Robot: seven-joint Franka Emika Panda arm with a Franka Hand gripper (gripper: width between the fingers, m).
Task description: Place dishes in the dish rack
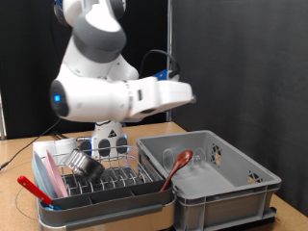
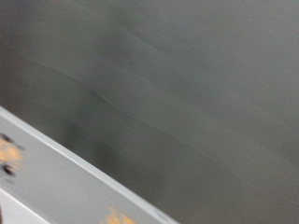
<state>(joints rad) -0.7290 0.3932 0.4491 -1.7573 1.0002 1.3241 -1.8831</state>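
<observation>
My fingers: out of view, state undeterminable (wrist view blurred). Shiny round steel bowl [image 1: 85,164] sits in the pale wire-pronged dish rack [image 1: 144,192]; reddish-brown long-handled spoon [image 1: 177,168] stands in the rack's cutlery holder [image 1: 236,197].

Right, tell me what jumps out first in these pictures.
The white robot arm fills the exterior view's top left, its hand hidden. Below it the dish rack holds a steel bowl and plates; at its right end, a reddish-brown spoon leans in the cutlery holder.
</observation>
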